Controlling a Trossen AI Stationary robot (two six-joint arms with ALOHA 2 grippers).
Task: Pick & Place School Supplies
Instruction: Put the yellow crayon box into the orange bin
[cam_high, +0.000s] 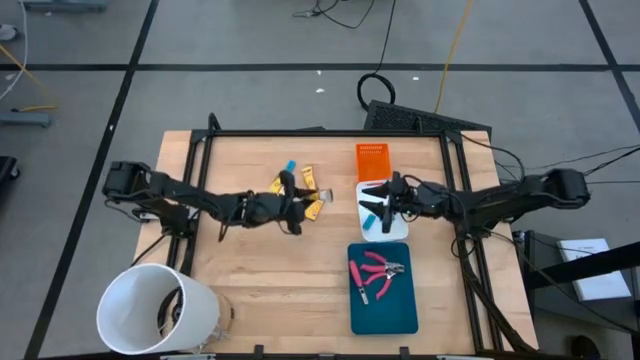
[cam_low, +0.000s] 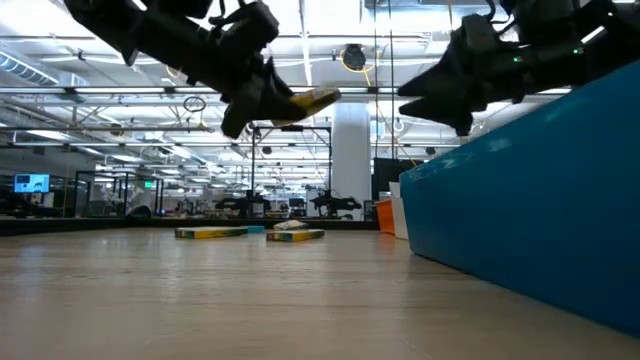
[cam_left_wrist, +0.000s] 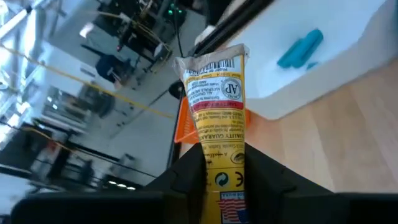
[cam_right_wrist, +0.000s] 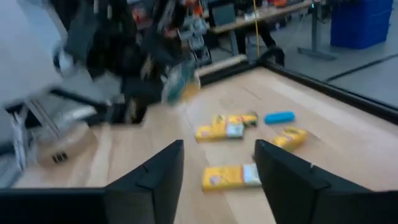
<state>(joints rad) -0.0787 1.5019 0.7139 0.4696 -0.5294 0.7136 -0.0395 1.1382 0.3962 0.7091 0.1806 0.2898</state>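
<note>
My left gripper (cam_high: 297, 208) hangs over the table's middle, shut on a yellow-orange labelled packet (cam_left_wrist: 214, 106) that is lifted off the wood (cam_low: 308, 100). Other yellow packets (cam_high: 308, 178) and a light-blue piece (cam_high: 290, 166) lie flat on the table behind it. My right gripper (cam_high: 388, 203) hovers open over the white tray (cam_high: 400, 232), where light-blue pieces (cam_high: 372, 212) lie. Pink-handled scissor-like tools (cam_high: 375, 272) lie in the teal tray (cam_high: 385, 310). My left gripper pinches the yellow packet between its two fingers (cam_left_wrist: 186, 177) at the packet's lower end (cam_left_wrist: 222, 177). The barcode end (cam_left_wrist: 211, 67) sticks out past the fingertips. The packet is lifted clear of the table, pointing toward the white tray (cam_left_wrist: 348, 68).
An orange tray (cam_high: 371, 160) sits at the far side beside the white tray. A big white bucket (cam_high: 155, 310) stands at the near left corner. Bare wood lies between the bucket and the teal tray. The two grippers are close together near the table's middle.
</note>
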